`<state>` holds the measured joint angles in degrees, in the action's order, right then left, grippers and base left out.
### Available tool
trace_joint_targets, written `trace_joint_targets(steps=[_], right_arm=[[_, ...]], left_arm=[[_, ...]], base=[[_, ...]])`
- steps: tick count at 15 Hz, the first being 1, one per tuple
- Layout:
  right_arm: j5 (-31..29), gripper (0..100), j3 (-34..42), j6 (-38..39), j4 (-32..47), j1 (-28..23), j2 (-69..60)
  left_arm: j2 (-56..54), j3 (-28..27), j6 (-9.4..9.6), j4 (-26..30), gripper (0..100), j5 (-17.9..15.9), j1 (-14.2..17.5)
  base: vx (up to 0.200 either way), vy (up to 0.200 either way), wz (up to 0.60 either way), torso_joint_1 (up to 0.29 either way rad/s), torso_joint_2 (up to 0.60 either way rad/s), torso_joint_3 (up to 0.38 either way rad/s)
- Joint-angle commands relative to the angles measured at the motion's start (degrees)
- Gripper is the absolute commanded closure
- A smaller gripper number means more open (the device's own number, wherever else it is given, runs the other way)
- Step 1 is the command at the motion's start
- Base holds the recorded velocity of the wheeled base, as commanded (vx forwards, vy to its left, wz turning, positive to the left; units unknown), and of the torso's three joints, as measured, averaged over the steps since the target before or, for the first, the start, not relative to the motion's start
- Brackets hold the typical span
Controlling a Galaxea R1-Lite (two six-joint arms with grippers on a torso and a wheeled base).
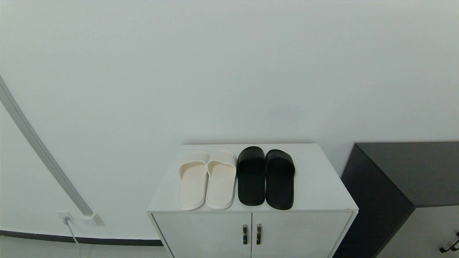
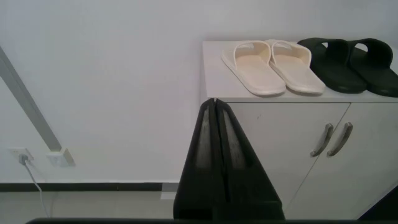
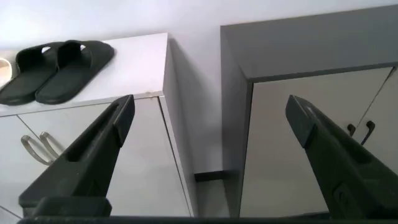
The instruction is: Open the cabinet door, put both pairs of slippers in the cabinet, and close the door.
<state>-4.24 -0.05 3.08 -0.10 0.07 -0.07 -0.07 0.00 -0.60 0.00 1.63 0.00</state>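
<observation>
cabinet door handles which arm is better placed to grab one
Probably right: the right tool is open, ready to take a handle; the left tool is shut and would have to open first.

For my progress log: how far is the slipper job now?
Done: nothing yet. The cabinet doors are shut, and the white slippers and black slippers lie on the cabinet top. In hand: nothing; the left pincer is shut and empty, the right pincer open. Remaining: open a door, put both pairs in, close it.

Slippers (image 2: 292, 62) atop cabinet (image 2: 280, 138) — pincer (image 2: 215, 102) closed
</observation>
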Motion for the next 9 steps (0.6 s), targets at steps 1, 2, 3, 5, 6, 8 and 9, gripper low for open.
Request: trace_joint_targets(steps=[1,2,3,5,6,8,9], right_arm=[[-0.1,0,0.0,-0.1,-0.1,0.0,0.1],[0.2,0,-4.3,1.3,-2.6,0.2,0.7],[0.1,0,-13.5,5.5,-1.7,2.0,5.8],[1.2,0,-17.3,3.5,5.7,4.0,13.6],[3.3,0,-16.0,2.7,6.0,4.0,16.5],[6.8,0,-14.1,2.2,4.1,4.1,24.3],[7.6,0,-14.0,1.9,3.0,4.1,26.6]], left_arm=[[0.1,0.0,-0.02,0.0,100,0.0,0.0],[0.1,0.0,-0.02,0.0,100,0.0,0.0],[0.1,0.0,-0.02,0.0,100,0.0,0.0],[0.1,0.0,-0.02,0.0,100,0.0,0.0],[0.1,0.0,-0.11,0.0,100,0.0,0.0],[0.1,0.0,-0.02,0.0,100,0.0,0.0],[0.1,0.0,-0.02,0.0,100,0.0,0.0]], base=[[0.000,0.000,0.00,0.000,0.00,0.000],[0.000,0.000,0.00,0.000,0.00,0.000],[0.000,0.000,0.00,0.000,0.00,0.000],[0.000,0.000,0.00,0.000,0.00,0.000],[0.000,0.000,0.00,0.000,0.00,0.000],[0.000,0.000,0.00,0.000,0.00,0.000],[0.000,0.000,0.00,0.000,0.00,0.000]])
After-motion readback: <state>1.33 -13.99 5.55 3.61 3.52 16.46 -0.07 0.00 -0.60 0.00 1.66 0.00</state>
